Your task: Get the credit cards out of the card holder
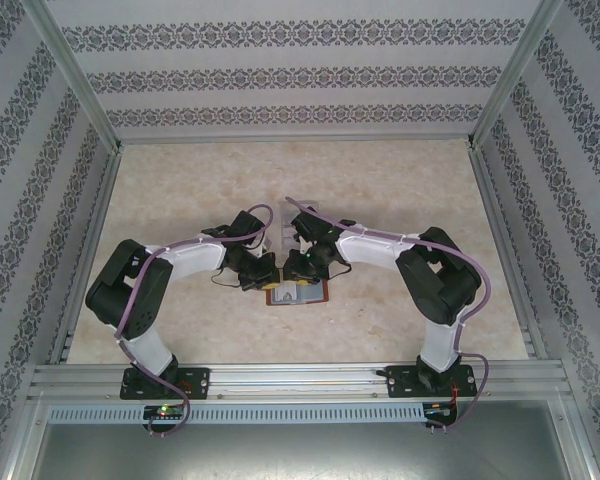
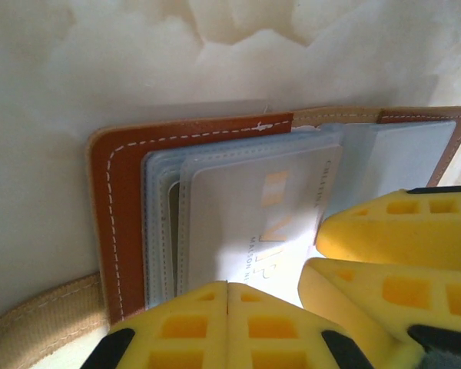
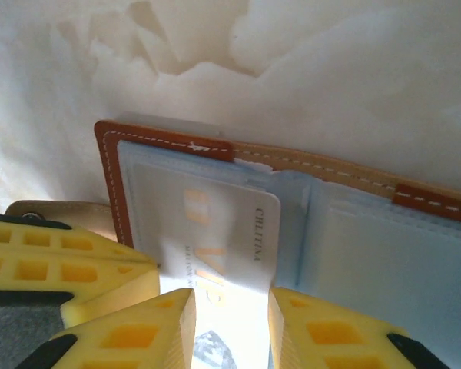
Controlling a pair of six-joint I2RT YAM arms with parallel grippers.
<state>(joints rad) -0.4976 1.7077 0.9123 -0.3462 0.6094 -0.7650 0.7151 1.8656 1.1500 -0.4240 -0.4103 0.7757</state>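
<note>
**One Holder, One Card in Plain Sight**

One card holder (image 2: pixel 119 184) is counted, with one strap tab (image 2: pixel 38 315). One credit card (image 2: pixel 253 223) is plainly seen. Further cards cannot be told apart among the stacked clear pockets (image 2: pixel 160 231), of which at least three edges are made out. Two grippers are counted, the left gripper (image 2: pixel 227 296) and the right gripper (image 3: pixel 230 300), with two yellow fingers (image 3: pixel 323 327) each.

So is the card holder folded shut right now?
No, the card holder lies open on the table, its pale blue inside and a white card showing.
</note>
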